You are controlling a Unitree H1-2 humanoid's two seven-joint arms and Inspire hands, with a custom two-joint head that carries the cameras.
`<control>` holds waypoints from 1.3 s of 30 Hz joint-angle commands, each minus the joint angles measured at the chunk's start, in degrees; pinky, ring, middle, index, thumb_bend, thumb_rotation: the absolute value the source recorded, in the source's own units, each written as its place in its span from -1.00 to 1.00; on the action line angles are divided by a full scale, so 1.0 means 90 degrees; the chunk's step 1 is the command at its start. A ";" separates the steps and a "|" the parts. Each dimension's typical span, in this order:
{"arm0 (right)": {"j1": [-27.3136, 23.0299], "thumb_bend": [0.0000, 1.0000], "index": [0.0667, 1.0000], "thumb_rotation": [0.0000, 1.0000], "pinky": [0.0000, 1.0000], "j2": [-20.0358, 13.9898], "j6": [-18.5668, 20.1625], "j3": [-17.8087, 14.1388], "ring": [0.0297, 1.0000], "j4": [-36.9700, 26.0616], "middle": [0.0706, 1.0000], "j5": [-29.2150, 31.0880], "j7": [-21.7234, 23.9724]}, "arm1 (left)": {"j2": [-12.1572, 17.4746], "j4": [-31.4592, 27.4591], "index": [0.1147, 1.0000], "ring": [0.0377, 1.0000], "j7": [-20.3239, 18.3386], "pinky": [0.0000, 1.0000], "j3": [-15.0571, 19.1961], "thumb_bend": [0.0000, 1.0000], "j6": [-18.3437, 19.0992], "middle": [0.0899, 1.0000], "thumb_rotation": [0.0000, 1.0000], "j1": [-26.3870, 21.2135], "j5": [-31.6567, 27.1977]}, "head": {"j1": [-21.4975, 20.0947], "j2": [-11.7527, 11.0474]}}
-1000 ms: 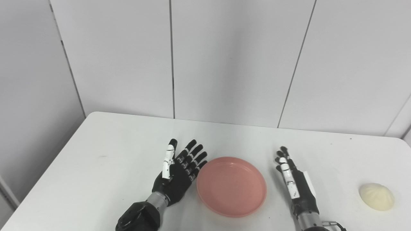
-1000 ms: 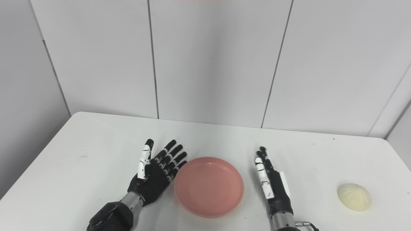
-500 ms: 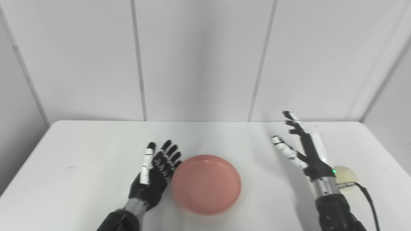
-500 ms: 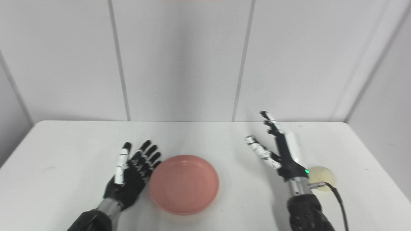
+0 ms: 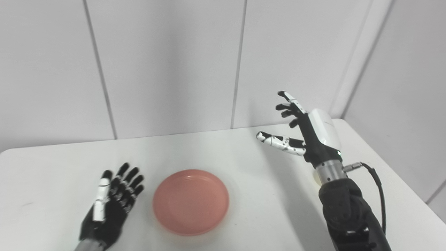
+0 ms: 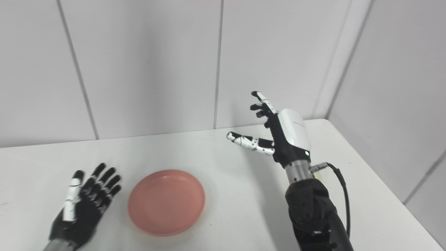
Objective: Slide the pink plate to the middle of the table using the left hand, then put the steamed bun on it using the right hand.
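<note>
Raised clear of the table point(image 5: 244, 157) now, where a second ago lay flat just right of the plate: right hand point(image 5: 306, 134), fingers spread wide, thumb out toward the plate side, holding nothing. Also drawn back from the pink plate point(image 5: 191, 201): left hand point(image 5: 111, 200), which was against the rim and now lies apart from it on the left, palm up, fingers loose and apart, empty. Discounts the sideways slide of the whole picture as a turn of the head, not a move of the things. Finds the plate flat on the table, about midway between the two arms, so judges the slide as likely finished. Catches only a pale sliver of the steamed bun point(image 6: 322, 175) on the table, showing past the right wrist and otherwise hidden behind it. Places the bun below the raised right hand and back toward the robot, under the wrist rather than under the fingertips, and well apart from the plate on its right. Makes the right hand by far the nearer, with the left across the plate from it. Offers no long axis to line up with, being a round dome. Calls, most likely, for lowering and drawing the hand back over the bun before closing.
</note>
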 commanded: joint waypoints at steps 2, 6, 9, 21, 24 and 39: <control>-0.0065 0.80 0.68 0.33 0.20 -0.0428 0.0052 -0.0287 0.43 -0.0167 0.62 0.0016 0.0066 | 0.0179 0.0535 0.87 0.83 0.0047 0.84 0.0097 0.30 0.0149 0.86 0.75 0.0225 0.0029 | -0.0052 -0.0013; 0.0138 0.86 0.67 0.27 0.30 -0.0752 0.0259 -0.0571 0.51 -0.0091 0.69 0.0124 0.0331 | 0.0279 0.0868 0.86 0.82 -0.0127 0.82 0.0161 0.29 -0.0012 0.85 0.74 0.0145 -0.0054 | -0.0204 -0.0038; 0.0322 0.88 0.67 0.22 0.36 -0.0996 0.0436 -0.0642 0.56 -0.0114 0.70 -0.0052 0.0510 | 0.0334 0.1001 0.85 0.79 -0.0167 0.79 0.0194 0.29 -0.0057 0.83 0.75 0.0105 -0.0065 | -0.0379 -0.0040; 0.0525 0.96 0.65 -0.23 0.43 -0.1112 0.1135 -0.0788 0.63 -0.0005 0.67 -0.0414 0.1304 | 0.0545 0.1685 0.87 0.82 -0.0434 0.85 0.0269 0.25 -0.0331 0.85 0.80 -0.0069 -0.0094 | -0.0625 -0.0120; 0.0570 0.99 0.66 -0.20 0.45 -0.1219 0.0986 -0.0740 0.64 0.0273 0.68 -0.0126 0.1226 | 0.0575 0.1831 0.87 0.83 -0.0521 0.86 0.0290 0.25 -0.0371 0.85 0.80 -0.0100 -0.0119 | -0.0656 -0.0107; 0.0490 1.00 0.66 -0.09 0.37 -0.1480 0.0612 -0.0570 0.63 0.1877 0.68 0.0693 0.0837 | 0.0755 0.2314 0.83 0.75 -0.0781 0.78 0.0280 0.29 -0.0530 0.80 0.71 -0.0210 -0.0138 | -0.0699 0.0080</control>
